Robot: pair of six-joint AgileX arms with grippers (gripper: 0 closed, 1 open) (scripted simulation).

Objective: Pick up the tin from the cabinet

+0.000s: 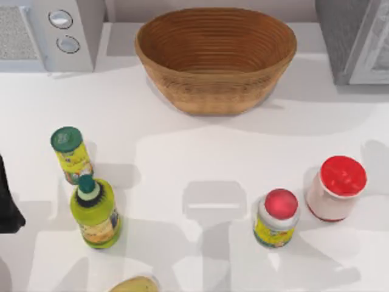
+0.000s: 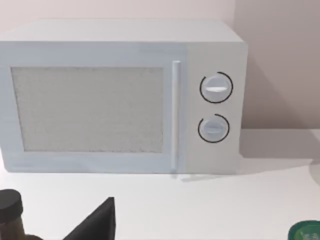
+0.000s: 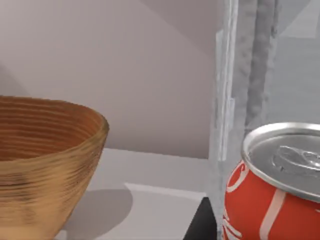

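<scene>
Currently close to the right wrist camera: tin (image 3: 272,185), red with white lettering and a silver pull-tab top, upright, hard against the pale white-framed door edge of the cabinet (image 3: 235,100). Dark sliver of the right gripper (image 3: 200,226) just beside the tin; clenched or released, cannot tell (contact not visible either).

Cabinet (image 1: 349,36) at the table's (image 1: 182,152) far right corner. Woven basket (image 1: 216,58) at far centre, left of the cabinet. Light grey appliance (image 1: 55,30) with two round knobs at far left.

Nearer, right side: red-lidded white jar (image 1: 335,187), and a red-capped yellow jar (image 1: 276,218) just beside it. Left side: green-lidded canister (image 1: 72,152) and a green bottle (image 1: 96,213), close together.

Left gripper (image 2: 97,222) parked at the table's left edge, facing the appliance; grip state cannot tell.
</scene>
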